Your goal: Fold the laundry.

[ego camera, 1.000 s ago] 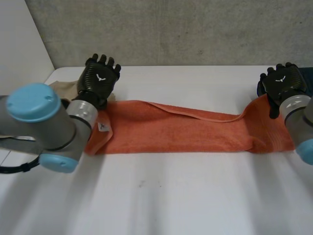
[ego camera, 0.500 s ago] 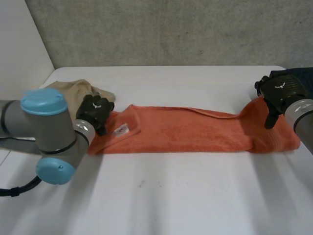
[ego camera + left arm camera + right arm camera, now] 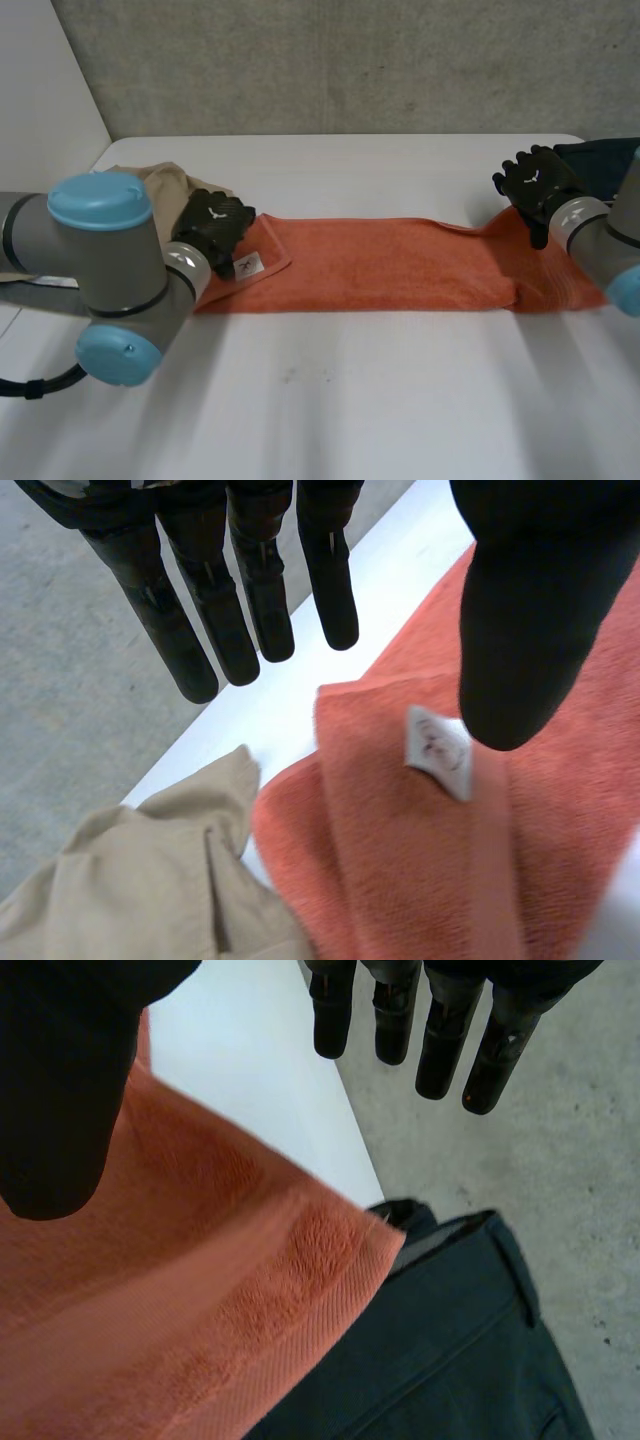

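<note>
The orange towel (image 3: 400, 265) lies stretched in a long band across the white surface (image 3: 350, 400), its left end folded over so that a white label (image 3: 250, 265) faces up. The left hand (image 3: 215, 225) is over that folded end, fingers straight and spread from the thumb, grasping nothing, with a beige cloth (image 3: 160, 182) just beside the towel there. The right hand (image 3: 535, 180) is likewise released over the towel's right end, whose corner sits beside a dark garment (image 3: 450, 1340).

Beige cloth (image 3: 160, 180) left, garment (image 3: 603, 157) (perhaps trousers) right, near table (image 3: 350, 400) bare
</note>
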